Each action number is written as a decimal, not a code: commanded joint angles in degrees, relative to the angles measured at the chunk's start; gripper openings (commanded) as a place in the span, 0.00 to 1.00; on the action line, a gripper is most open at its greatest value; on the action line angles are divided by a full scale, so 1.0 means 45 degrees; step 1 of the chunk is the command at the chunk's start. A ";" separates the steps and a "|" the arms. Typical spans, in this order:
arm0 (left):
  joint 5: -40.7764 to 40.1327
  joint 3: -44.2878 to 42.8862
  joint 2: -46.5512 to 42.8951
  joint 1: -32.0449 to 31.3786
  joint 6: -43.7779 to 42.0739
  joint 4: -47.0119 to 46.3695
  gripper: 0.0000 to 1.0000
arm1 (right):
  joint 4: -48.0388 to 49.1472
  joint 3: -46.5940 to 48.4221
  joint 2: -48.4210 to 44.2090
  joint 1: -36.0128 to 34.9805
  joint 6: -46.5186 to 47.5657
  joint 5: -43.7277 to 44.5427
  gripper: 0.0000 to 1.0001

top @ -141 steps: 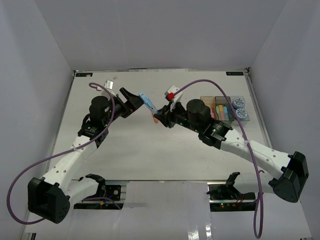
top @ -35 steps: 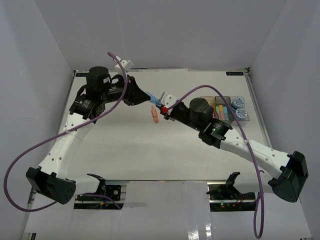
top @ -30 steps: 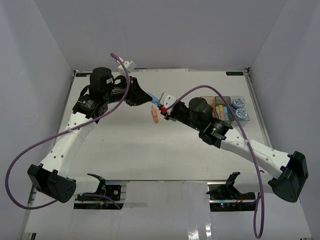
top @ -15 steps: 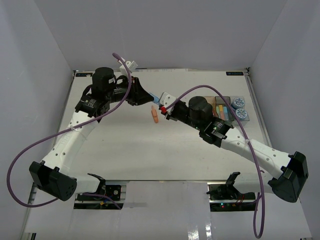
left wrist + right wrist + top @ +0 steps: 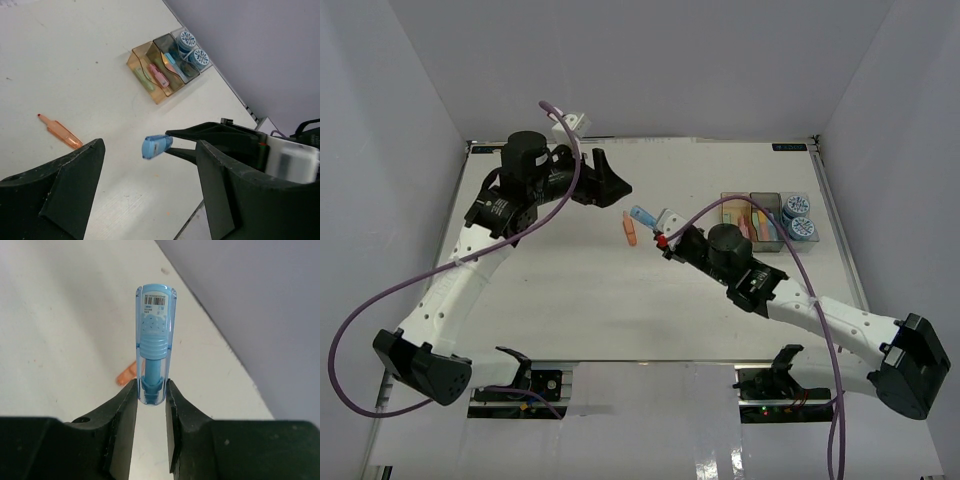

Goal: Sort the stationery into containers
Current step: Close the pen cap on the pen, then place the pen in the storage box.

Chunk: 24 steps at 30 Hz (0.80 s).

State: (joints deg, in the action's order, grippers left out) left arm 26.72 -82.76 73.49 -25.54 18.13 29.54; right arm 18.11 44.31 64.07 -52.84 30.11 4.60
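My right gripper (image 5: 656, 224) is shut on a light blue marker stick (image 5: 642, 214), held above the table; in the right wrist view the stick (image 5: 153, 347) stands upright between the fingers of that gripper (image 5: 151, 390). My left gripper (image 5: 614, 176) is open and empty, up and left of the stick; in its wrist view (image 5: 150, 195) the stick (image 5: 156, 146) hangs just ahead of it. An orange stick (image 5: 630, 232) lies on the table, also in the left wrist view (image 5: 61, 132). The amber bin (image 5: 731, 199), grey bin (image 5: 766, 198) and clear bin (image 5: 809, 213) stand at the right.
The amber and grey bins (image 5: 150, 75) hold several pastel sticks. Two round blue-and-white tubs (image 5: 797, 216) sit in the clear bin. Grey walls close in the table on three sides. A purple cable loops over each arm.
The left gripper has let go of the blue stick, opened and pulled back. The right gripper now holds the stick alone and has drawn it down and right.
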 commanded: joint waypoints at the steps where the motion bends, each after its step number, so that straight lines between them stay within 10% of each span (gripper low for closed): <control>1: -0.0858 -0.0010 -0.0920 0.0089 -0.0162 -0.0489 0.84 | 0.0761 -0.0840 -0.0566 0.0764 -0.1219 0.0852 0.08; 11: -0.4684 0.2822 -0.1800 0.0324 -0.0142 -0.2186 0.98 | -0.3492 0.0462 0.0502 0.4336 -0.5536 0.3195 0.08; 24: -0.7558 0.6616 -0.1373 0.0636 -0.0864 -0.3637 0.98 | -0.6094 0.2866 0.4998 0.8460 -0.8312 0.1439 0.08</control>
State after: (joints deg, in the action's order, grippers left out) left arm -4.29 -52.47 66.87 -23.03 15.90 15.35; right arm -7.53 53.95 84.60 -16.21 -4.21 13.30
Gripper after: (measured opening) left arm 0.979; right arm 0.309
